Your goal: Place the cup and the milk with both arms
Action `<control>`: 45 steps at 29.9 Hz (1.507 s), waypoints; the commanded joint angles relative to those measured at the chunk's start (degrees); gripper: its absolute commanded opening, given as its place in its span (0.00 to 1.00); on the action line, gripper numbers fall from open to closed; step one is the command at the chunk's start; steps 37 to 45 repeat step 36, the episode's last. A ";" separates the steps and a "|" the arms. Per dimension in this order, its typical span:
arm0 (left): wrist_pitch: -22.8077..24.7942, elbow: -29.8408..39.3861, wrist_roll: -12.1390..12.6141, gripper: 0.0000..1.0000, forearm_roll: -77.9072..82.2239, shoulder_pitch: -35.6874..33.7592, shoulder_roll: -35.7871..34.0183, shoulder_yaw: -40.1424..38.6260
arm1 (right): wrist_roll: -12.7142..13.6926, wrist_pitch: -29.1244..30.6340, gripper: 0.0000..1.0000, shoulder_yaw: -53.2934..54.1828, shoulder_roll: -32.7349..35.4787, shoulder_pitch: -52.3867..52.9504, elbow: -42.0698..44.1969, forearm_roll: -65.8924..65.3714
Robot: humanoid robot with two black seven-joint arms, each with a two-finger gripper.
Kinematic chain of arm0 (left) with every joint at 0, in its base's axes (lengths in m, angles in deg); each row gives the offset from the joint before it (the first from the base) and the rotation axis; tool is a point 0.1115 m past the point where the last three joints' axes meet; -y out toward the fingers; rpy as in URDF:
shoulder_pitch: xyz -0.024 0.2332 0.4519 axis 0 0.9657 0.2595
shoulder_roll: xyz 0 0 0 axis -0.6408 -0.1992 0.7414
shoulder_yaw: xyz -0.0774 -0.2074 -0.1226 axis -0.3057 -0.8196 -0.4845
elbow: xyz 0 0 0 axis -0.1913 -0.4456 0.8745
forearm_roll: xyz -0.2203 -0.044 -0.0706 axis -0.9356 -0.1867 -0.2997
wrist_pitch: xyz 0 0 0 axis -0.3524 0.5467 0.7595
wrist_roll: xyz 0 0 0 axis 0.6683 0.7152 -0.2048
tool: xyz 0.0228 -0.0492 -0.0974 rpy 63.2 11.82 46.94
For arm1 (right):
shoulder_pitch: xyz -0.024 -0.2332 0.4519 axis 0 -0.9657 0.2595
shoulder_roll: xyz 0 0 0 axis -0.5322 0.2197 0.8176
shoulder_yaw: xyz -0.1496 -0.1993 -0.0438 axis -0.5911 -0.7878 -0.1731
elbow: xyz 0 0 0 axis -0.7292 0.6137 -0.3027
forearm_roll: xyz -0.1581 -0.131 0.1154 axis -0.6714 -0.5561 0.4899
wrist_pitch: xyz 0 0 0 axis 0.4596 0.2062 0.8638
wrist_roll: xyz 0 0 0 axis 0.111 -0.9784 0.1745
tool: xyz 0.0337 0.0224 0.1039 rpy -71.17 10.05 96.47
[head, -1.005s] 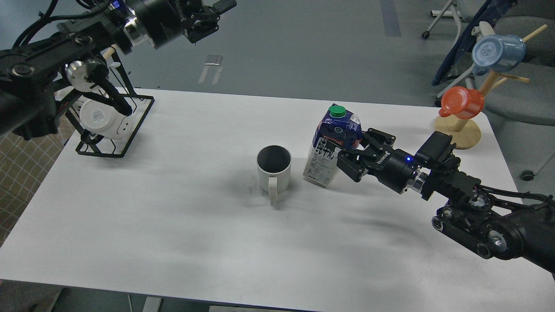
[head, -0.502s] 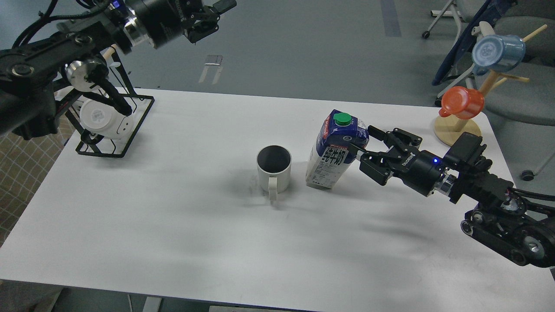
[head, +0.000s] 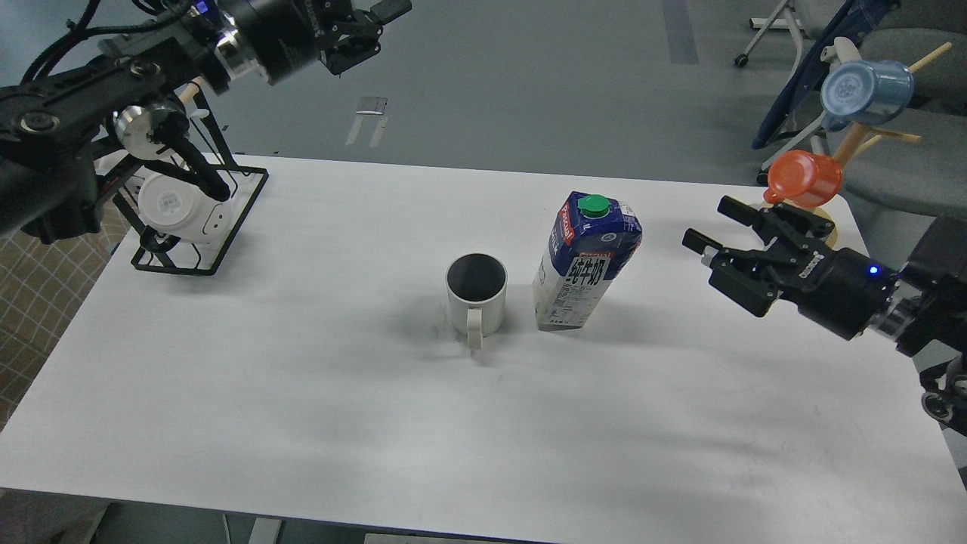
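The cup (head: 476, 295), an off-white mug with a dark inside, stands upright at the table's middle, handle toward me. The milk (head: 583, 261), a white carton with a dark blue top and green cap, stands right beside it on its right, apart from both grippers. My right gripper (head: 712, 225) is open and empty, well to the right of the carton, above the table. My left gripper (head: 370, 23) is raised beyond the table's far left edge, empty; its fingers cannot be told apart.
A black wire rack (head: 198, 219) holding a smooth white cup (head: 179, 208) stands at the table's far left under my left arm. A wooden mug tree (head: 808, 219) with an orange mug (head: 804, 179) and a blue mug (head: 865, 92) stands at the far right corner, just behind my right gripper.
My right gripper let go of the milk carton and drew back to the right. The carton now stands free beside the cup. The left arm has not moved.
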 commanded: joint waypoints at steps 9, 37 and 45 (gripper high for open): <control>0.00 -4.20 0.00 0.96 -0.35 -0.16 2.15 -0.23 | 0.00 13.82 0.73 12.84 -0.44 17.53 8.13 29.57; 0.00 -32.60 7.96 0.96 -2.55 5.73 24.13 -21.85 | 0.00 29.41 1.00 22.77 -49.33 25.03 53.16 71.89; 0.00 -32.60 7.96 0.96 -2.55 5.73 24.13 -21.85 | 0.00 29.41 1.00 22.77 -49.33 25.03 53.16 71.89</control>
